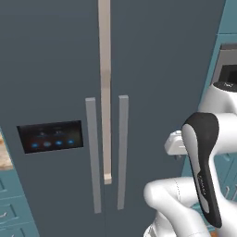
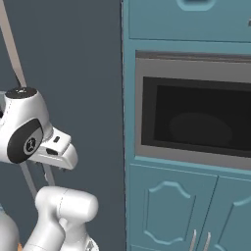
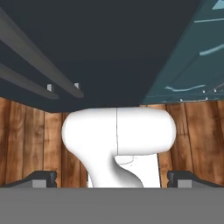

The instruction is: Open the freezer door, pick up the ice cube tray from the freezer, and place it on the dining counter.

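Note:
The freezer fills the left base view, with both of its doors shut. The freezer door on the left carries a black control panel with blue lights and a vertical grey bar handle. The plain right door has its own handle. In the hand view my gripper is open and holds nothing, its fingertips far apart. It points down at the floor in front of the freezer's base, where both handles' lower ends show. The ice cube tray is hidden behind the doors.
Teal cabinets with a built-in oven stand right of the freezer. A sliver of marbled countertop over teal drawers shows at the left edge. The floor is wooden. My own arm rises close in front of the right door.

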You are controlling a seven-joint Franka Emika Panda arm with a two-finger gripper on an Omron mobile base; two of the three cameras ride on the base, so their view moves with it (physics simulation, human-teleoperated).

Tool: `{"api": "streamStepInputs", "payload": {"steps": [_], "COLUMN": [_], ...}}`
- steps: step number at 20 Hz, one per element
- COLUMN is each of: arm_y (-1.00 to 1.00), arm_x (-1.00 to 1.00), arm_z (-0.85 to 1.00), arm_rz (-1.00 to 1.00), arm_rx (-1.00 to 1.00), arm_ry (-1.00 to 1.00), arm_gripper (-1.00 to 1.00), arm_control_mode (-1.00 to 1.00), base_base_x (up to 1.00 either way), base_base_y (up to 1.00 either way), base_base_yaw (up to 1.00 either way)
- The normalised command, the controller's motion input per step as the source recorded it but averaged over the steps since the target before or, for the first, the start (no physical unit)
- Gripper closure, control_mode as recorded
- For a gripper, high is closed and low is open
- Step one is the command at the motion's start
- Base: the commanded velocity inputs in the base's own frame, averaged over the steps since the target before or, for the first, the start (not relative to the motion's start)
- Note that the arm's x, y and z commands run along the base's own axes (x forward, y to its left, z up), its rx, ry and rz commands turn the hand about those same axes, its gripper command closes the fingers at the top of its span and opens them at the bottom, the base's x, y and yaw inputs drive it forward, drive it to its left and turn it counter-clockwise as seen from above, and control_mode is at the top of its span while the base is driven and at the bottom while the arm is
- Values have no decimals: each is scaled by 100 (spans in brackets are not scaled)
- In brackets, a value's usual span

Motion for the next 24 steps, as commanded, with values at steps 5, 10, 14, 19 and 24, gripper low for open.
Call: {"api": "streamStepInputs", "payload": {"steps": [5,10,14,19,24], "arm_y": [0,0,6,52,73], "arm_x": [0,0,0,0,0], "arm_z": [0,0,0,0,0], "arm_rz": [0,0,0,0,0], "arm_rx": [0,0,0,-1,-5], "arm_ry": [0,0,0,-1,-5], "arm_gripper": [-100,-100,-100,-100,-100], "arm_control_mode": [100,100,-100,-100,-100], "base_base_x": [0,0,0,0,0], "base_base_y": [0,0,4,0,0], "base_base_yaw": [5,0,0,0,0]}}
